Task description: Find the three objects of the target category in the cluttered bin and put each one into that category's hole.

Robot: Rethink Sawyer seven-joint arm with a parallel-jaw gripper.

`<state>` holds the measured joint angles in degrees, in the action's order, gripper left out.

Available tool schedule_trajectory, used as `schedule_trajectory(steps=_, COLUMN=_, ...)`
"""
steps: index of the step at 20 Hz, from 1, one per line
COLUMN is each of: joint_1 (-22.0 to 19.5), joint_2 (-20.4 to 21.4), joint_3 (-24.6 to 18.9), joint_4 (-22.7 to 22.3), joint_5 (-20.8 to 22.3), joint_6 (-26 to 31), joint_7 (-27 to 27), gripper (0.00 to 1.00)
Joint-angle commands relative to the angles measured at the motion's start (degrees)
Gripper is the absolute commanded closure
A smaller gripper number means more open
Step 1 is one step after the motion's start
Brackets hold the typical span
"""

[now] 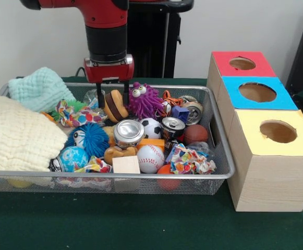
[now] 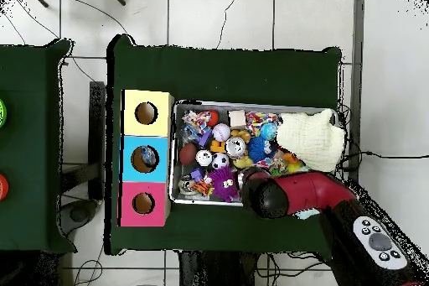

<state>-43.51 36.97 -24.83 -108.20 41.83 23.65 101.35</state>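
Note:
The wire-mesh bin (image 1: 109,175) is full of toys; it also shows in the overhead view (image 2: 173,153). My gripper (image 1: 112,99) hangs over the bin's far side, open, with a finger on either side of a brown and yellow burger toy (image 1: 114,107). A crumpled clear bottle (image 1: 92,96) lies just left of the left finger at the back wall. Another clear, creased piece (image 1: 202,148) shows by the bin's right wall. The labelled bottle is visible inside the blue-topped box's hole. The blue-topped box's hole (image 1: 257,92) (image 2: 145,158) is open. In the overhead view the arm (image 2: 289,195) hides the gripper.
A cream cloth (image 1: 15,138) and a mint knit cloth (image 1: 39,87) fill the bin's left end. Shiny cans (image 1: 128,132) (image 1: 172,126), a purple spiky toy (image 1: 143,100), a baseball (image 1: 150,158) and patterned rags (image 1: 190,160) crowd the middle. Red-topped (image 1: 242,63) and yellow-topped (image 1: 278,131) boxes flank the blue one.

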Motion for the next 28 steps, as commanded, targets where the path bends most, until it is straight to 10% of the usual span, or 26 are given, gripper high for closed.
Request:
schedule_trajectory(steps=1, joint_1=-1.18, joint_2=-1.07, joint_3=2.96, joint_4=0.24, joint_5=0.27, joint_6=-3.52, joint_7=5.1, gripper=0.0)
schedule_trajectory(steps=28, joint_1=-1.6, joint_2=-2.55, joint_3=6.19, joint_4=0.37, joint_5=1.96, joint_6=-7.6, joint_7=3.42, gripper=0.0)
